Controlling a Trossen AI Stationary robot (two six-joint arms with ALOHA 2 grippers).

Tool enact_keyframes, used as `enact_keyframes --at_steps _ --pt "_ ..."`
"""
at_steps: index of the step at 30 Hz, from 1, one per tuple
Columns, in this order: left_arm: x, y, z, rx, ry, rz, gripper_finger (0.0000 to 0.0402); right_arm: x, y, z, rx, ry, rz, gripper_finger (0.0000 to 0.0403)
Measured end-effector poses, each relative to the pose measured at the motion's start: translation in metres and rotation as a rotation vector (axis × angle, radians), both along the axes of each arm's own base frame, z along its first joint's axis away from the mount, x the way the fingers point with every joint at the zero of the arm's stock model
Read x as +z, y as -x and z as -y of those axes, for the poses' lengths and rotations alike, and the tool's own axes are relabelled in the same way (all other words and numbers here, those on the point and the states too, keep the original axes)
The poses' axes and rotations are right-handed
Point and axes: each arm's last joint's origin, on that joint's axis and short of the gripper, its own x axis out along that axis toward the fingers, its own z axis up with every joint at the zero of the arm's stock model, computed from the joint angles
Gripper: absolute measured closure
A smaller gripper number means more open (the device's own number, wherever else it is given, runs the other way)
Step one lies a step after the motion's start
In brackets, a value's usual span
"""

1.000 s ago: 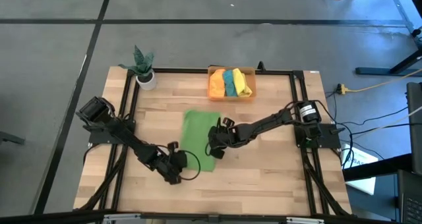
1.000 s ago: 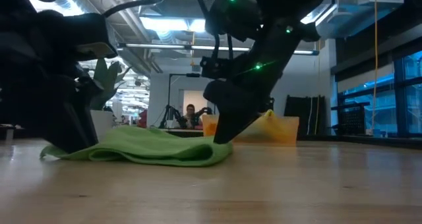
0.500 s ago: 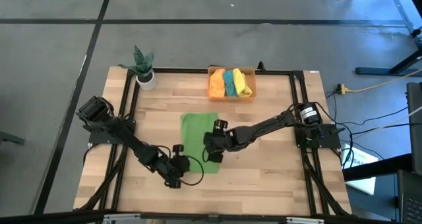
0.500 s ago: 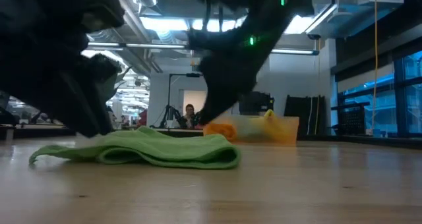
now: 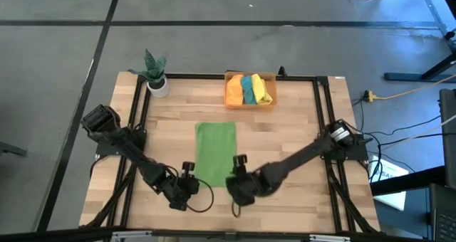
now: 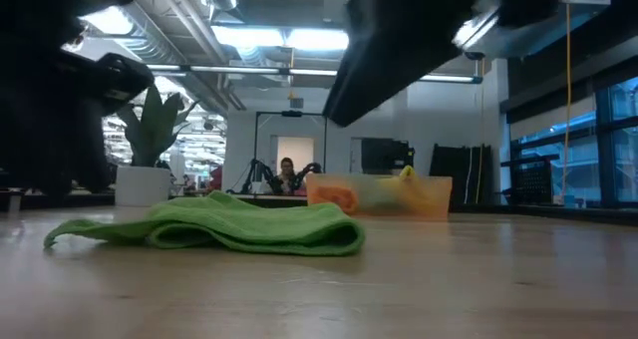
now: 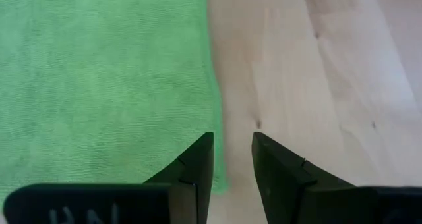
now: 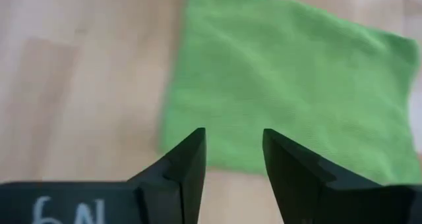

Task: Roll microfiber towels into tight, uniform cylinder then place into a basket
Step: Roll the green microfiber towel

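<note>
Green towel [image 5: 216, 151]: light green microfiber cloth, lying in the middle of the desk [image 5: 299, 121] as a long narrow strip, apparently folded; fine woven pile shows in both wrist views; in the low view its near edge is a rounded fold and one corner trails off thin and flat.
Basket [image 5: 250, 90]: translucent orange plastic, at the far edge of the desk, well apart from the green towel.
Rolled towels: three lie side by side in the basket, orange [image 5: 234, 90], teal [image 5: 249, 89] and yellow [image 5: 263, 90].
Left jaws [image 5: 187, 186]: near the front edge of the desk, just beside the towel's near left corner; a narrow gap shows between the two fingers, nothing held.
Right jaws [image 5: 239, 179]: at the towel's near right corner, above the near edge; fingers parted somewhat wider, nothing between them.
Writing: white characters on the right wrist's housing read roughly "6N"; the marks on the left wrist's housing are cut off and unreadable.
Plant [image 5: 154, 72]: green leaves in a white pot, at the far left corner of the desk.
</note>
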Motion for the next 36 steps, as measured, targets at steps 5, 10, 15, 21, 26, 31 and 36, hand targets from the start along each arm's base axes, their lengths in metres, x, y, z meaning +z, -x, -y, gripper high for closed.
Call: enact_keyframes --at_steps 5,10,15,21,26,31,36 --pt "0.0 0.003 0.003 -0.011 -0.015 0.01 0.0305 -0.004 0.016 -0.029 0.072 -0.006 0.004 0.0251" --pt "0.0 0.002 0.003 -0.007 -0.018 0.014 0.0305 -0.006 0.021 -0.044 0.091 -0.055 0.066 0.0251" --pt "0.0 0.003 0.004 -0.011 -0.016 0.013 0.0305 -0.005 0.018 -0.048 0.131 -0.139 0.066 0.0251" --pt "0.0 0.005 0.006 -0.021 -0.014 0.011 0.0305 -0.005 0.013 -0.043 0.105 -0.187 0.07 0.0251" --pt "0.0 0.005 0.006 -0.023 -0.013 0.011 0.0303 -0.003 0.009 -0.041 0.126 -0.185 0.09 0.0251" --pt "0.001 0.005 0.006 -0.023 -0.012 0.011 0.0288 -0.003 0.006 -0.037 0.12 -0.193 0.091 0.0251" --pt "0.001 0.005 0.006 -0.003 0.005 0.011 0.0266 -0.003 0.004 -0.032 0.109 -0.193 0.092 0.0251"
